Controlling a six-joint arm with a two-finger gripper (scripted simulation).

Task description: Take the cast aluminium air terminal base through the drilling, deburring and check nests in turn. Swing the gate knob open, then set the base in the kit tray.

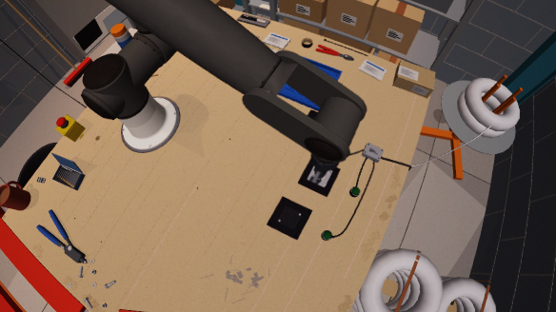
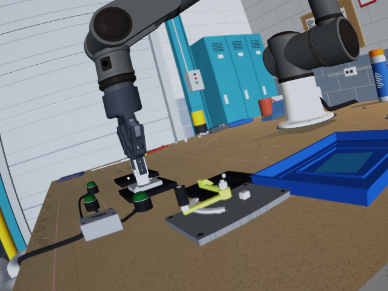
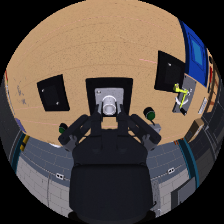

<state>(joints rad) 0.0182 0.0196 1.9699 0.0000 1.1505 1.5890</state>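
Observation:
My gripper [image 3: 109,109] is closed around the upright stem of the cast aluminium air terminal base [image 3: 109,102]. The base's flat grey plate [image 2: 144,184] sits on the middle black nest [image 1: 319,177]. A second black nest [image 1: 289,218] lies empty on one side. A third black nest [image 3: 168,72] lies on the other side, next to the gate plate. The gate [image 2: 208,195] is a yellow-green arm with a black knob [image 2: 181,194] on a grey plate. The blue kit tray [image 2: 338,164] lies beyond it.
A grey junction box [image 2: 100,223] with cables and green push buttons [image 2: 142,200] sits close beside the nests. Wire coils [image 1: 488,112] stand off the table's edge. Pliers [image 1: 59,235], loose screws and a mug [image 1: 12,196] lie at the far corner.

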